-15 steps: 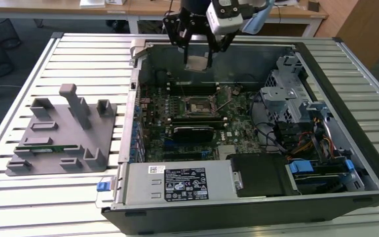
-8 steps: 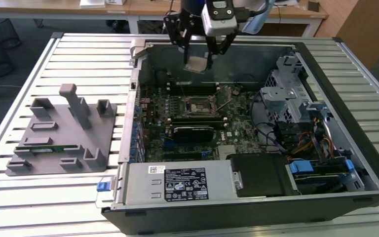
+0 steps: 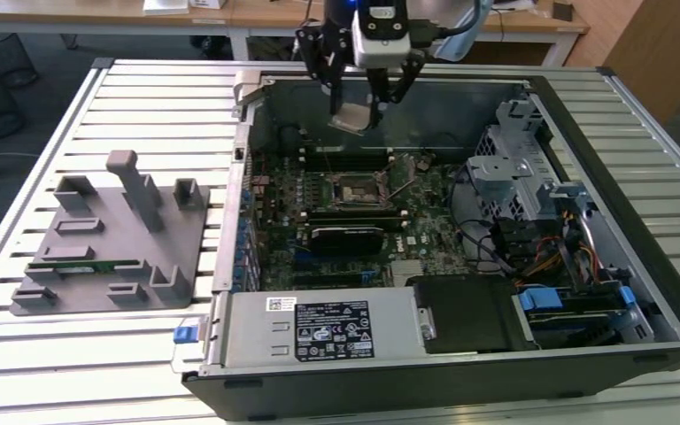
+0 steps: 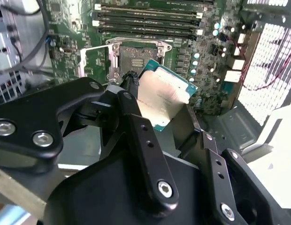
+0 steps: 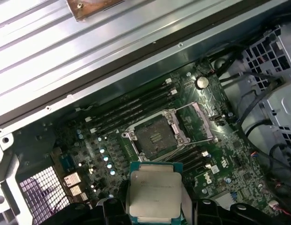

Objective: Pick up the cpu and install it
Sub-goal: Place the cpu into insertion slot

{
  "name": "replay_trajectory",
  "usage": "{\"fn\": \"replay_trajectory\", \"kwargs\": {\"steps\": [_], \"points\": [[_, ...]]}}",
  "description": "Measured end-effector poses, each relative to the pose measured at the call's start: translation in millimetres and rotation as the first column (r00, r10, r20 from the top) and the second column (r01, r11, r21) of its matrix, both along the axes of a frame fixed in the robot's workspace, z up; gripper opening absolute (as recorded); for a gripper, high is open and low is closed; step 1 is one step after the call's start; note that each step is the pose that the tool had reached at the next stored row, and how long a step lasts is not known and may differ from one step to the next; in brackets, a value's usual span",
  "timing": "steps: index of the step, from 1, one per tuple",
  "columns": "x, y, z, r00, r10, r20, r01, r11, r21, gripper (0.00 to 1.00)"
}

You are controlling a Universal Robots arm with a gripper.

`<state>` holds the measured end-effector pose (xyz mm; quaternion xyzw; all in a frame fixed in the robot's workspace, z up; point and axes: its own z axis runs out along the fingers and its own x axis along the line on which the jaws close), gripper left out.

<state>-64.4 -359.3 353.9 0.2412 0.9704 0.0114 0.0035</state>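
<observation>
My gripper (image 3: 358, 113) hangs over the back part of the open computer case, shut on the cpu (image 3: 353, 119). The cpu (image 4: 164, 96) is a flat silver square with a green edge, clamped between the two black fingers (image 4: 136, 126). In the first wrist view the cpu (image 5: 155, 193) sits in front of the open socket (image 5: 157, 136) on the motherboard, well above it. The socket (image 3: 356, 188) lies in the board's middle with its metal frame and lever raised. In the second wrist view the socket (image 4: 136, 58) shows just past the chip.
The case wall (image 3: 393, 81) stands close behind the gripper. Memory slots (image 5: 131, 110) run beside the socket. A drive cage (image 3: 517, 159) and cables sit at the exterior view's right. A grey fixture (image 3: 110, 235) holding a green memory stick lies on the slatted table at the exterior view's left.
</observation>
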Motion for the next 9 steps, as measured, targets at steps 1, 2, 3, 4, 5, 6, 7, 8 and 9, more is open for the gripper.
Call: {"fn": "replay_trajectory", "kwargs": {"steps": [1, 2, 3, 4, 5, 6, 7, 8, 9], "points": [[0.0, 0.0, -0.4, 0.9999, -0.016, 0.0001, 0.016, 0.9999, -0.0003, 0.53], [0.0, 0.0, -0.6, 0.9996, -0.030, 0.0001, 0.030, 0.9996, -0.0010, 0.53], [0.0, 0.0, -1.0, 0.9990, -0.045, 0.0001, 0.045, 0.9990, -0.0015, 0.53], [0.0, 0.0, -1.4, 0.9982, -0.060, 0.0002, 0.060, 0.9982, -0.0019, 0.53], [0.0, 0.0, -1.8, 0.9971, -0.076, 0.0003, 0.076, 0.9971, -0.0023, 0.53], [0.0, 0.0, -2.2, 0.9958, -0.092, 0.0004, 0.092, 0.9958, -0.0025, 0.53], [0.0, 0.0, -2.7, 0.9940, -0.110, 0.0005, 0.110, 0.9940, -0.0026, 0.53], [0.0, 0.0, -3.3, 0.9918, -0.128, 0.0006, 0.128, 0.9918, -0.0026, 0.53], [0.0, 0.0, -3.8, 0.9893, -0.146, 0.0006, 0.146, 0.9893, -0.0026, 0.53]]}}
